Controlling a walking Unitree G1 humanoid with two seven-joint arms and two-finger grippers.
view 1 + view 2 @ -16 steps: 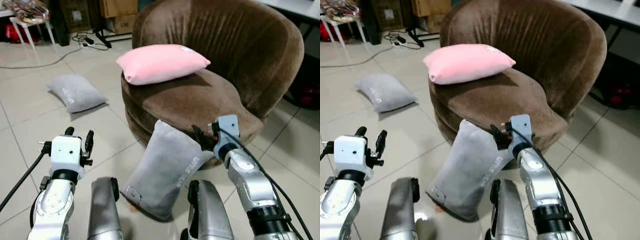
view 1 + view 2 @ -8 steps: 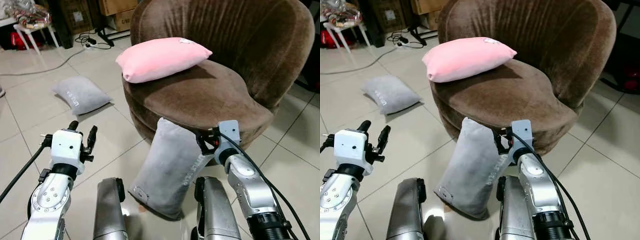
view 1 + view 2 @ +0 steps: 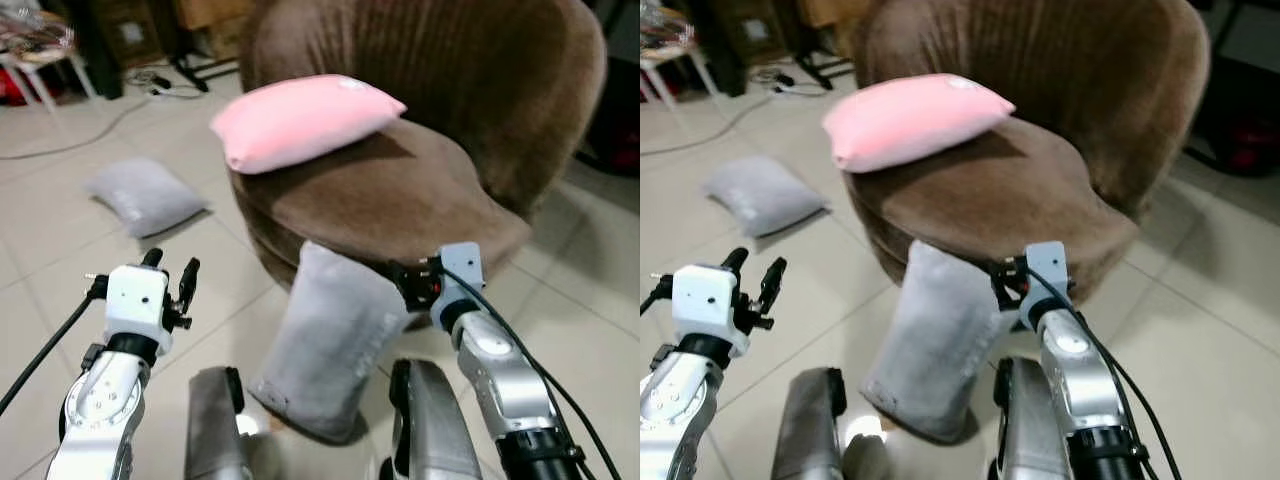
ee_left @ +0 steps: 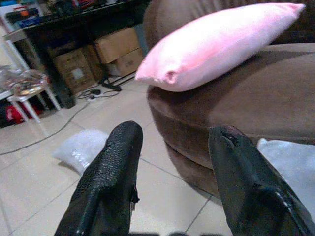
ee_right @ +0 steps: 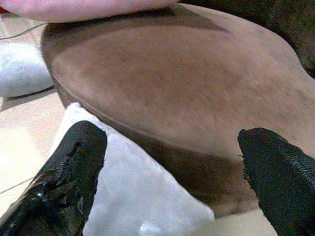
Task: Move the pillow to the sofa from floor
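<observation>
Approach step: right gripper (image 3: 408,282), fingers apart, hovers at the grey pillow (image 3: 330,350) leaning against the sofa (image 3: 420,200); next, clamp it.

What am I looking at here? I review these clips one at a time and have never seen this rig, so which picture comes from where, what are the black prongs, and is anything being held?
This is a walking humanoid robot with two silver arms. The two wide pictures come from a stereo camera on its head, looking down past its arms. The other two come from cameras on its wrists, looking along the black fingers.

The left end effector is open and raised over the tiled floor, holding nothing. The right end effector is open too, beside the top of a grey pillow that stands on the floor, leaning against the front of the brown sofa. It has not gripped it.

A pink pillow already lies on the sofa seat. A second grey pillow lies flat on the floor further off to the left.
</observation>
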